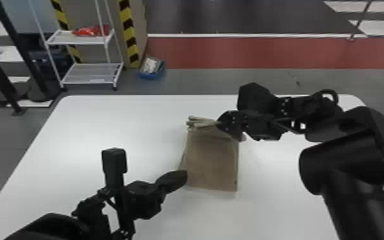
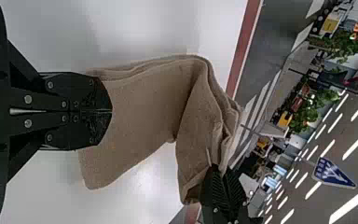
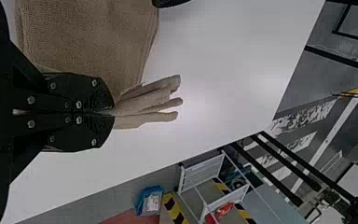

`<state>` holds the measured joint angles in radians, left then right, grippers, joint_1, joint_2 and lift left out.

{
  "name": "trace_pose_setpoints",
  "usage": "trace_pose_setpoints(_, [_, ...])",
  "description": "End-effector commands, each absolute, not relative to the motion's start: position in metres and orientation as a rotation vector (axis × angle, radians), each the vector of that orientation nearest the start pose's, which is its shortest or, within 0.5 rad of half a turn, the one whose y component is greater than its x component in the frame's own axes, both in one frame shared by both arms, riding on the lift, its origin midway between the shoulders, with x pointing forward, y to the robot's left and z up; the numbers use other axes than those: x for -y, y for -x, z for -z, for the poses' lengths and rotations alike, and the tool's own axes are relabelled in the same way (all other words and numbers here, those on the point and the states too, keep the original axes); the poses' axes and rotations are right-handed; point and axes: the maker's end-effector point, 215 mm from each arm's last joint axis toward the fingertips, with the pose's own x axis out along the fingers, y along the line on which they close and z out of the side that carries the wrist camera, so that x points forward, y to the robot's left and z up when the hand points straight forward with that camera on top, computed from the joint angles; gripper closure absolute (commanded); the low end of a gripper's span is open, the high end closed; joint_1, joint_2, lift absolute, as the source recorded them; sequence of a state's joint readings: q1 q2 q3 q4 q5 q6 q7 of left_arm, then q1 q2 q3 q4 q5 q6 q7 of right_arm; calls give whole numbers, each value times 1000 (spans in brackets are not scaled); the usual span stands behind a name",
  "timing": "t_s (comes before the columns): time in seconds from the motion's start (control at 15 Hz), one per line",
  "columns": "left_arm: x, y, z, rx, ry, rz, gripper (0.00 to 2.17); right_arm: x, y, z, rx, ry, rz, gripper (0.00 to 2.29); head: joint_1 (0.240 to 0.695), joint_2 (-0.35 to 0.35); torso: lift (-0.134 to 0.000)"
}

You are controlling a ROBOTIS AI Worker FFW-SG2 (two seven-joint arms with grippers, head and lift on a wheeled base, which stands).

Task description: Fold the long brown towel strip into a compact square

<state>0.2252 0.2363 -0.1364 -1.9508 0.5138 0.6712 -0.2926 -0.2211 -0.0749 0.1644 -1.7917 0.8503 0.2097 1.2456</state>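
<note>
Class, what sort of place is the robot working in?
Probably a workshop or robotics lab: a white table stands before a wheeled metal cart, yellow-and-black hazard stripes and a red floor strip.

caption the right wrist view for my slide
Black right end effector pinching the gathered brown towel strip over a white table.

matt, rough-looking brown cloth towel (image 1: 212, 161); smooth, slightly glossy white table (image 1: 130, 121)
</note>
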Motion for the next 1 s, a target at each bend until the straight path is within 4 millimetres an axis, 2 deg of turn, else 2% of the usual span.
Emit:
trace_pose_setpoints(0.0, [-66, -438, 432, -552, 327, 634, 1801, 68, -548, 314, -285, 932, -1025, 1663, 695, 13, -124])
trace_pose_setpoints(0.13, [-54, -434, 433, -556, 334, 651, 1801, 65, -550, 307, -270, 925, -1031, 1663, 695, 1, -124])
trace_pose_setpoints(0.33, [-44, -433, 438, -570, 339, 659, 1801, 66, -548, 308, -272, 925, -1038, 1663, 695, -12, -124])
trace_pose_setpoints(0.6, [-32, -431, 455, -605, 314, 666, 1801, 57, -547, 303, -251, 914, -1057, 1663, 695, -25, -124])
trace_pose_setpoints(0.73, [-27, -434, 464, -619, 284, 664, 1801, 50, -544, 302, -243, 918, -1068, 1663, 695, -28, -124])
trace_pose_setpoints(0.93, [-25, -439, 471, -633, 272, 655, 1801, 45, -542, 289, -210, 913, -1075, 1663, 695, -26, -124])
